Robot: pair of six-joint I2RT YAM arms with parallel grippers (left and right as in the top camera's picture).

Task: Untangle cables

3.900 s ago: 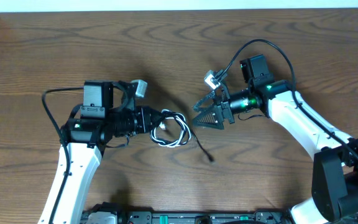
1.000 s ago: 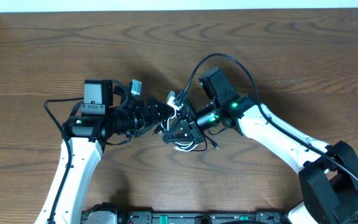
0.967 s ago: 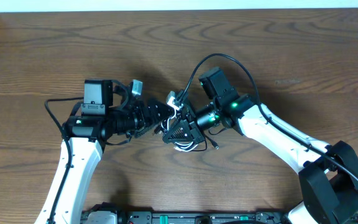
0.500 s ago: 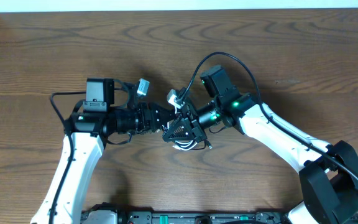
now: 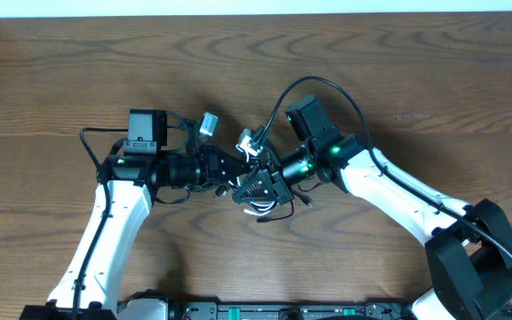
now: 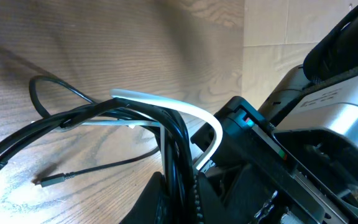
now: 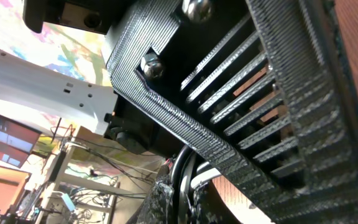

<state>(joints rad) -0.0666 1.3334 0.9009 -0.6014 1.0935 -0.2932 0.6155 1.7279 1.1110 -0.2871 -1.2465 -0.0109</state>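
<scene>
The cables hang bunched between my two grippers at the table's middle. In the left wrist view, several strands of the black cable (image 6: 104,112) run down between the fingers of my left gripper (image 6: 180,186), which is shut on them. The white cable (image 6: 173,104) arcs over the black strands toward the right gripper's body. One black plug end (image 6: 45,182) hangs loose above the wood. My right gripper (image 7: 182,193) is shut on black and white strands. From overhead, the left gripper (image 5: 236,171) and the right gripper (image 5: 249,187) almost touch, with a small loop of cable (image 5: 260,209) below them.
The wooden table (image 5: 398,71) stretches out on all sides. The right arm's own thick black cord (image 5: 327,84) loops above its wrist. A pale wall strip (image 5: 238,5) lies beyond the far edge. The arm bases (image 5: 265,311) stand at the near edge.
My right gripper has moved left to meet the left gripper and has shut on the black and white strands. The left gripper has barely moved.
</scene>
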